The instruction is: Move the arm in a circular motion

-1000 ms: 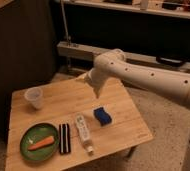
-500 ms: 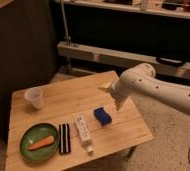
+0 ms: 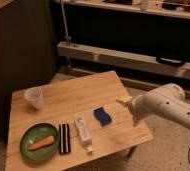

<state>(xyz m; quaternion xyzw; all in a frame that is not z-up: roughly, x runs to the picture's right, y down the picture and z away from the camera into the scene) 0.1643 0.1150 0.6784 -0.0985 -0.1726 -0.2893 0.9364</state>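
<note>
You see the arm (image 3: 169,108) entering from the right, its elbow over the right edge of the wooden table (image 3: 93,92). The gripper (image 3: 122,103) is a small beige tip pointing left, above the tabletop; how far it is open cannot be told, and nothing visible is in it. Just left of the gripper lies a blue sponge (image 3: 102,116). Farther left: a white tube (image 3: 83,132), a dark bar (image 3: 64,138), a green plate (image 3: 30,149) with a carrot (image 3: 41,143). A clear cup (image 3: 34,97) stands well apart, far left.
</note>
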